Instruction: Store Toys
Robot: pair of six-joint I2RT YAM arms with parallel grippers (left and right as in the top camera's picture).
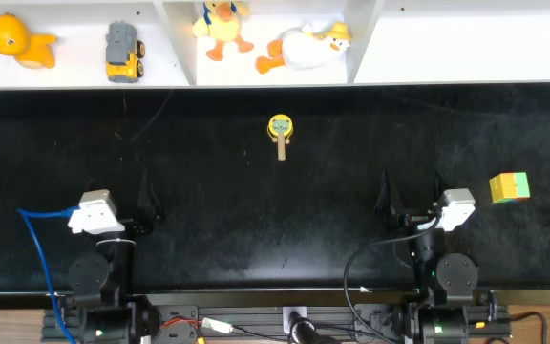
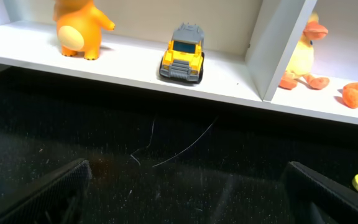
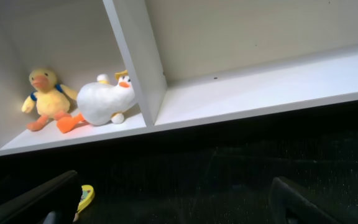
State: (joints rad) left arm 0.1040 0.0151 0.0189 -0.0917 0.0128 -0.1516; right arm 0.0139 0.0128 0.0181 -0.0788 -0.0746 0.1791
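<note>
Two toys are not put away yet; four sit in the shelf [image 1: 466, 43]. An orange duck [image 1: 17, 40] and a truck [image 1: 123, 52] are in the left part; a yellow duck [image 1: 222, 27] and a white duck [image 1: 306, 46] are in the middle part. On the black mat [image 1: 256, 220] lies a stick toy [image 1: 281, 129] with a round yellow head, near the shelf and in front of the middle part; a block [image 1: 509, 187] sits far to the right, well apart from it.

The left gripper [image 2: 185, 186] waits back near its own base, facing the truck; its fingers are spread wide and hold nothing. The right gripper [image 3: 176, 199] is the same, wide with nothing in it, facing the right part of the shelf; the block is near it, off to its right.

I think the step now is to pick up the next toy. The block looks easy for the right arm; it should turn to it, come down from on top, put one finger on each flat side, and squeeze softly so the block does not pop out; then lift high enough to clear the shelf's front edge. The right part looks like a good home. The stick toy is thin and flat; fingers must go right down to the mat and pinch across the stick.
</note>
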